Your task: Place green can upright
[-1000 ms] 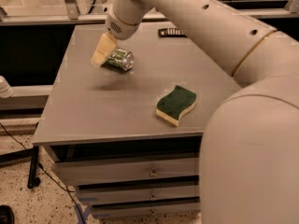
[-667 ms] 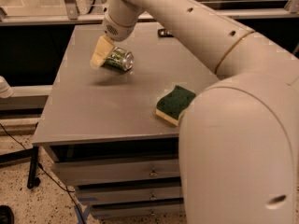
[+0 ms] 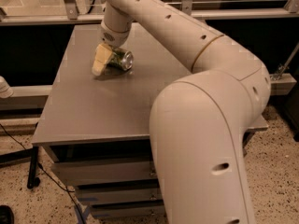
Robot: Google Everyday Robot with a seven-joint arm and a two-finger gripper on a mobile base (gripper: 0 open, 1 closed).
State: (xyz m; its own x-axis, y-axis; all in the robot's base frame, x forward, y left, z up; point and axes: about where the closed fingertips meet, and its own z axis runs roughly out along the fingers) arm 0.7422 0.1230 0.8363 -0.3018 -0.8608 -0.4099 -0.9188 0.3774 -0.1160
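The green can (image 3: pixel 120 59) lies on its side on the far left part of the grey table (image 3: pixel 93 111), its silver end facing right. My gripper (image 3: pixel 106 65) is down at the can's left end, reaching from the back, and touches or nearly touches it. The cream gripper part in front hides the can's left side.
My arm's big elbow (image 3: pixel 205 139) fills the right foreground and hides the right half of the table. Drawers (image 3: pixel 103 171) sit under the tabletop. A metal rail (image 3: pixel 46 17) runs behind the table. A black table leg and cable (image 3: pixel 32 167) are on the floor at left.
The gripper has come down lower beside the can, which has stayed in place on its side. The elbow has swung left and now hides the sponge seen earlier at the right.
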